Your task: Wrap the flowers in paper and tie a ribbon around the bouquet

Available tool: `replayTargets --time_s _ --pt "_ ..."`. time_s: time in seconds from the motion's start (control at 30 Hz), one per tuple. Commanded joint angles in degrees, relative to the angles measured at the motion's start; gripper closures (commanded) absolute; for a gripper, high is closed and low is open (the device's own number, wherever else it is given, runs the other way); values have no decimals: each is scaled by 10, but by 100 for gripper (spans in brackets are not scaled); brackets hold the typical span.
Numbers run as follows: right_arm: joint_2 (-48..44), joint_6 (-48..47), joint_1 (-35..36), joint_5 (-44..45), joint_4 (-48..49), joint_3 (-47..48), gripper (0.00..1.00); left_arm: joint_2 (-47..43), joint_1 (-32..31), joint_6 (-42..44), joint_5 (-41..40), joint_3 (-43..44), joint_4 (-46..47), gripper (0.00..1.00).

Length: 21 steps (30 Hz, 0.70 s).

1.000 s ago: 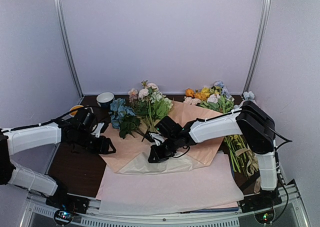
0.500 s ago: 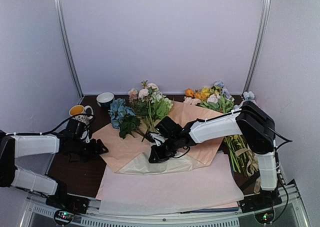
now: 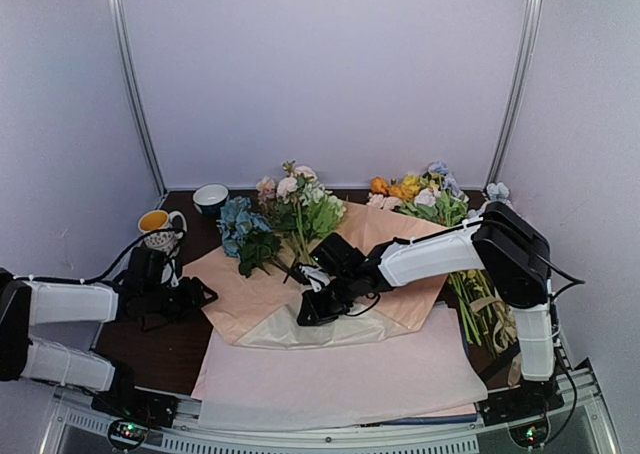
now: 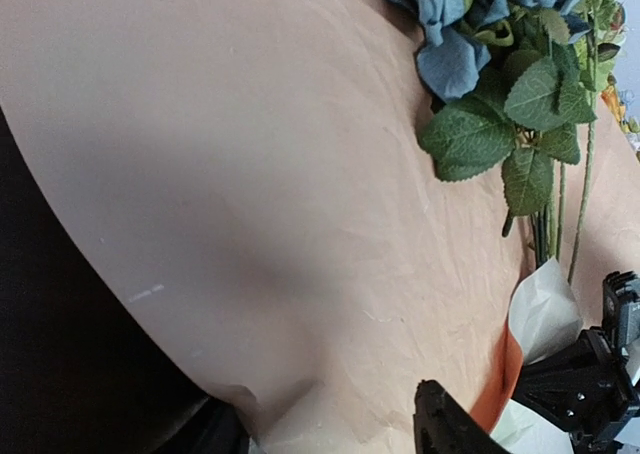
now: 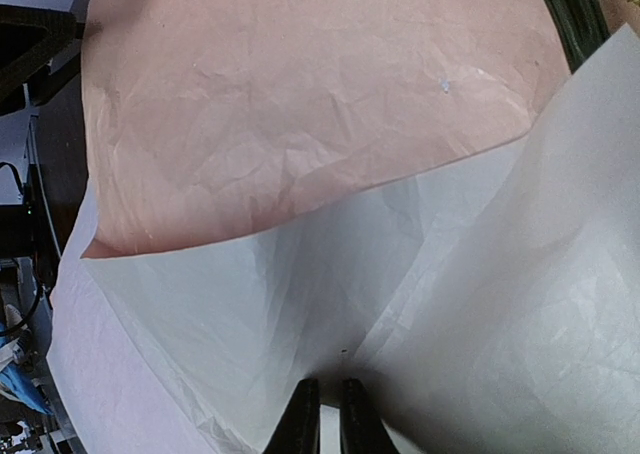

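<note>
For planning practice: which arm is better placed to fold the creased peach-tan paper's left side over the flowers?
Likely left. The open left gripper straddles a corner of the creased peach-tan paper; the right gripper is shut at its flap.

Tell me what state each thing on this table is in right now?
paper, spread flat, near corner folded up, white underside showing.
flowers, lying loose on the paper, unwrapped.
left gripper, open by the paper's left corner.
right gripper, shut on the folded corner.
mug, upright.
bowl, upright.
</note>
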Motion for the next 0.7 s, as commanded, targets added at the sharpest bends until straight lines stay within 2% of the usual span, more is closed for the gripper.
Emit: replayTargets --time_s 0.0,0.2,0.3,0.33,0.47,0.67 --pt "-11 -1 -2 16 -5 -12 92 -35 2 33 -45 -4 23 43" --pt "-11 1 -2 17 -3 -13 92 -27 2 68 -41 -4 37 55" --pt "-10 2 -2 18 -2 -15 92 -8 2 81 -33 0 47 65" --pt "-9 2 -2 18 -1 -16 92 -2 2 85 -33 2 49 69" --pt "-8 4 -2 19 1 -18 92 6 2 89 -29 11 57 99" --pt "-5 8 -3 23 3 -22 92 -35 -16 120 -32 62 -29 100"
